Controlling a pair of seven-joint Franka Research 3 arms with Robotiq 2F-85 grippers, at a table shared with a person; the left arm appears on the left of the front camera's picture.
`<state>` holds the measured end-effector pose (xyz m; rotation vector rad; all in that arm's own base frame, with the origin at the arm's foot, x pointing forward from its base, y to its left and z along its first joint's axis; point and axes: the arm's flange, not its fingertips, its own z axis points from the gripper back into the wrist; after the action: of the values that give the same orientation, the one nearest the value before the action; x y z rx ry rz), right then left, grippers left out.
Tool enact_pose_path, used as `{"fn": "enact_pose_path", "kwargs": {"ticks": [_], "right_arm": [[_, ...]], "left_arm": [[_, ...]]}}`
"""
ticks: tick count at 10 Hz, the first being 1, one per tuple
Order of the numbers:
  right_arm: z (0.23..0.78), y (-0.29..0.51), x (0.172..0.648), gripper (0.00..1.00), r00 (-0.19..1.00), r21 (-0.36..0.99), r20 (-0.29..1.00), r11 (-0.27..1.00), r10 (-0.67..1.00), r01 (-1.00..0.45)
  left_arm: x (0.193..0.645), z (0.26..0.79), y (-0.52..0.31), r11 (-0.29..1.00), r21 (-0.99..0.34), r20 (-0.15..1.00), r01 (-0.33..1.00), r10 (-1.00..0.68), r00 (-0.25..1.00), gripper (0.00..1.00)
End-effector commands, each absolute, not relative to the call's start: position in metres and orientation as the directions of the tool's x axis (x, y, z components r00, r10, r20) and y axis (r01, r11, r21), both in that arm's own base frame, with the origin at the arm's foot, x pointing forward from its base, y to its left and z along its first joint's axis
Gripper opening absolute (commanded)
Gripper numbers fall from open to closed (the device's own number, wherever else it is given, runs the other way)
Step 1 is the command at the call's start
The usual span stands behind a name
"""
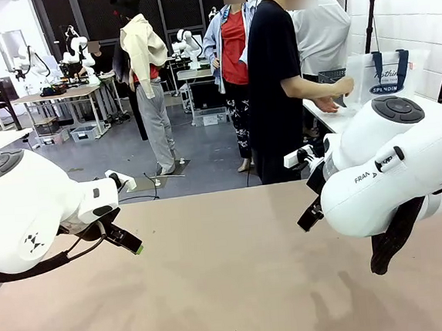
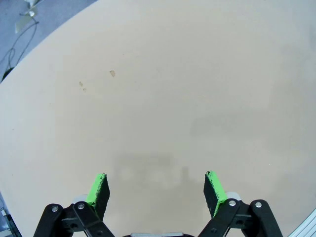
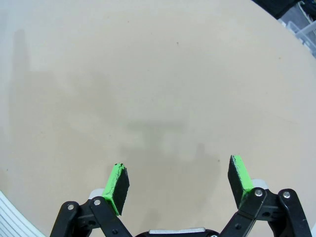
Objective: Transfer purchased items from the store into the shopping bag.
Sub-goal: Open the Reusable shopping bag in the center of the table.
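Left gripper (image 2: 157, 183): jaws wide apart, holding nothing, hanging above the table (image 2: 163, 89). Right gripper (image 3: 178, 175): likewise wide apart, holding nothing, not touching the tabletop. Shopping bag (image 1: 387, 73) stands well beyond the right gripper, just beside the person's hand (image 1: 343, 86).

The table top (image 1: 232, 288) looks smooth and matt; the left arm (image 1: 23, 206) is glossy white plastic; the shopping bag (image 1: 387, 70) is translucent plastic

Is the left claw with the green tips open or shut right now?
Open. The left gripper holds nothing; its green pads stand wide apart with bare table between them.
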<state>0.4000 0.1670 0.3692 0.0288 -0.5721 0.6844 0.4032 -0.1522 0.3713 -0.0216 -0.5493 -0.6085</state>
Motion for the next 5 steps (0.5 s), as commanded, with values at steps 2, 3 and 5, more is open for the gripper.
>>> {"fn": "enact_pose_path", "kwargs": {"ticks": [2,3,5], "right_arm": [[0.3692,0.1670,0.4000,1.00,0.628,-0.158,0.508,0.781,0.589,-0.605],[0.3692,0.1670,0.4000,1.00,0.628,-0.158,0.508,0.781,0.589,-0.605],[0.3692,0.1670,0.4000,1.00,0.628,-0.158,0.508,0.781,0.589,-0.605]], "left_arm": [[0.4035,0.3714,-0.1511,0.826,0.138,0.496,0.546,-0.535,0.684,1.00],[0.4035,0.3714,-0.1511,0.826,0.138,0.496,0.546,-0.535,0.684,1.00],[0.4035,0.3714,-0.1511,0.826,0.138,0.496,0.546,-0.535,0.684,1.00]]}}
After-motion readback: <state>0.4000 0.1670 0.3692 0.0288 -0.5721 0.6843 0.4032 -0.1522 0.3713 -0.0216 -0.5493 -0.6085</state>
